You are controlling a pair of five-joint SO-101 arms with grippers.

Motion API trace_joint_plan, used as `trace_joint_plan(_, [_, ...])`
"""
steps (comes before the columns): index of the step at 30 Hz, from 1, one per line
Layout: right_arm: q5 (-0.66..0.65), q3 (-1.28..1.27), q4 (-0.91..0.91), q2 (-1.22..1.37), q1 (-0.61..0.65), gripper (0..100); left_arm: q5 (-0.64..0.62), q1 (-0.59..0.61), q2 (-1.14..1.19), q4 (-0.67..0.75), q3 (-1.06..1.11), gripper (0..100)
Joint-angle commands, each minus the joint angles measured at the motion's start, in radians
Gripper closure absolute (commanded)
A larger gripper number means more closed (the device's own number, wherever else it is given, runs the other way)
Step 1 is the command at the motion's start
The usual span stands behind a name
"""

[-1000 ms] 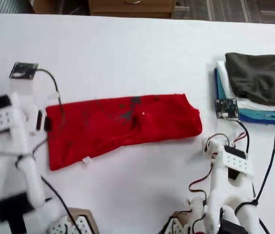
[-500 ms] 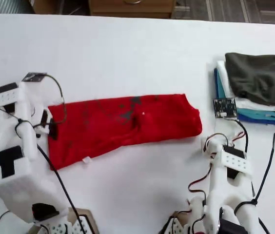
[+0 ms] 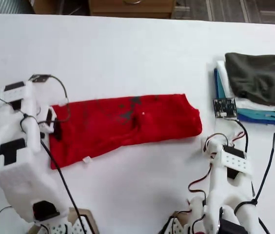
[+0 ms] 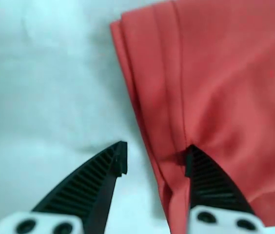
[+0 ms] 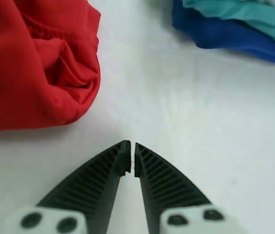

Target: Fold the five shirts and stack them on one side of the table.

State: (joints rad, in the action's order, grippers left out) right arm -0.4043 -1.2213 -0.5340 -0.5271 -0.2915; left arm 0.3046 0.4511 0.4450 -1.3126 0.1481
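Note:
A red shirt, folded into a long strip, lies across the middle of the table. My left gripper is open at the strip's left end. One finger is over bare table, and the other finger rests on the red cloth by its layered edge. My right gripper is shut and holds nothing. It hovers over bare table, just off the strip's bunched right end. The right arm stands at the front right.
A stack of folded shirts sits at the right edge of the table, olive on top, then white, teal and blue. Its blue corner lies close ahead of the right gripper. The far half of the white table is bare except for the stack.
The left arm has swung right and come down to the red shirt's left end. The shirt's left edge has shifted slightly right. The right arm has kept still.

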Motion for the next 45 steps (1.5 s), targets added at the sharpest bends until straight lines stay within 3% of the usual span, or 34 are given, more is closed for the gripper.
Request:
trace_joint_plan(1, [-0.005, 0.005, 0.015, -0.025, 0.005, 97.7, -0.006, -0.012, 0.049, -0.032, -0.065, 83])
trace_joint_plan(4, [-0.005, 0.005, 0.015, -0.028, 0.004, 97.7, -0.003, 0.032, 0.097, -0.068, -0.122, 99])
trace_joint_plan(14, [-0.005, 0.005, 0.015, -0.030, 0.002, 97.7, 0.181, 0.284, 0.149, -0.201, -0.384, 97])
trace_joint_plan(20, [-0.005, 0.005, 0.015, -0.030, 0.002, 97.7, 0.235, 0.273, 0.143, -0.391, -0.542, 97])
trace_joint_plan(24, [0.000, 0.005, 0.013, -0.031, -0.016, 97.7, 0.176, 0.198, 0.126, -0.474, -0.610, 97])
trace_joint_plan(28, [0.100, 0.009, 0.016, -0.031, -0.061, 97.7, 0.078, 0.086, -0.017, -0.474, -0.538, 97])
trace_joint_plan(33, [0.123, 0.011, 0.016, -0.031, -0.081, 97.7, 0.077, -0.190, -0.310, -0.465, -0.374, 97])
trace_joint_plan(37, [0.124, 0.012, 0.016, -0.033, -0.082, 97.7, -0.009, -0.446, -0.488, -0.440, -0.348, 97])
trace_joint_plan(41, [0.124, 0.012, 0.016, -0.033, -0.091, 97.7, -0.068, -0.654, -0.494, -0.387, -0.341, 97])
trace_joint_plan(45, [0.124, 0.012, 0.016, -0.033, -0.091, 97.7, -0.083, -0.753, -0.410, -0.270, -0.354, 97])
